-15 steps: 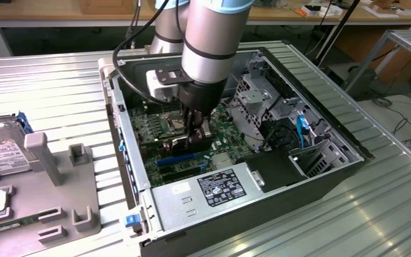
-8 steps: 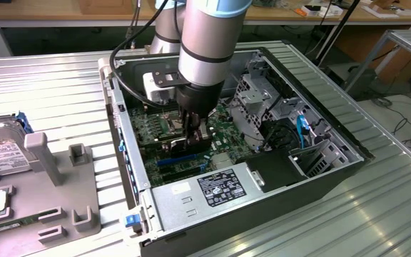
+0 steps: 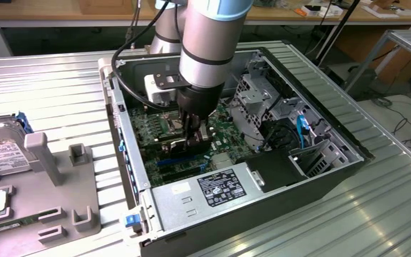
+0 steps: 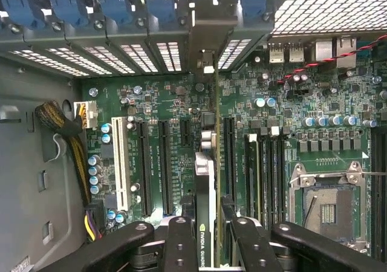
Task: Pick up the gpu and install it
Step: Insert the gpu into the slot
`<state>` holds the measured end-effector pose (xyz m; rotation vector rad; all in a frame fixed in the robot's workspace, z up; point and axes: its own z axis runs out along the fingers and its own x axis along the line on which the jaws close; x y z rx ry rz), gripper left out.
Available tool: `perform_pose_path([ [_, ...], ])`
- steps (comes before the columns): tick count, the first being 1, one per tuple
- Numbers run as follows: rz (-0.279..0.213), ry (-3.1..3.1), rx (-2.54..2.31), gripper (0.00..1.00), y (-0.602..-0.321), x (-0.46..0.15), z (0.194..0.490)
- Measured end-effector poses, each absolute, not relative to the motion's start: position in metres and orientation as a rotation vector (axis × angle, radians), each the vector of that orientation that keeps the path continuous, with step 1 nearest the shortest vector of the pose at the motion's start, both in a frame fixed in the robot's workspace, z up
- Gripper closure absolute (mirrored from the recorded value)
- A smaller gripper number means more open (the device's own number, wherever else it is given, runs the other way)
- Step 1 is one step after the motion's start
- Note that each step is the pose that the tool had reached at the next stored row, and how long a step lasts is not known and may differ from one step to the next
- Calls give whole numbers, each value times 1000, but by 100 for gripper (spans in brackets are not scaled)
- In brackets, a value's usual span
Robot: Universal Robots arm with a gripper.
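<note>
gpu (image 4: 204, 181) hangs edge-on inside the case (image 3: 130, 166), over the motherboard (image 4: 302, 109), bracket end toward the vented rear openings (image 4: 163, 54). Our gripper (image 4: 211, 231) is clamped on it, one finger on each face. We can't tell whether the edge connector has met a slot, since the card hides it. Our read: card dead upright, parallel to the long black slots (image 4: 166, 163), bracket lined up with its opening, force straight down and even, no rocking.
</note>
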<state>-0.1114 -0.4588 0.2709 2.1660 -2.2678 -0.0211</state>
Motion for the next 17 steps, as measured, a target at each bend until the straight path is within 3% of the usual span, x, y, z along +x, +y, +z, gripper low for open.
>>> perform_pose_path([
  [17, -18, -2266, 2165, 73, -459, -117, 270],
])
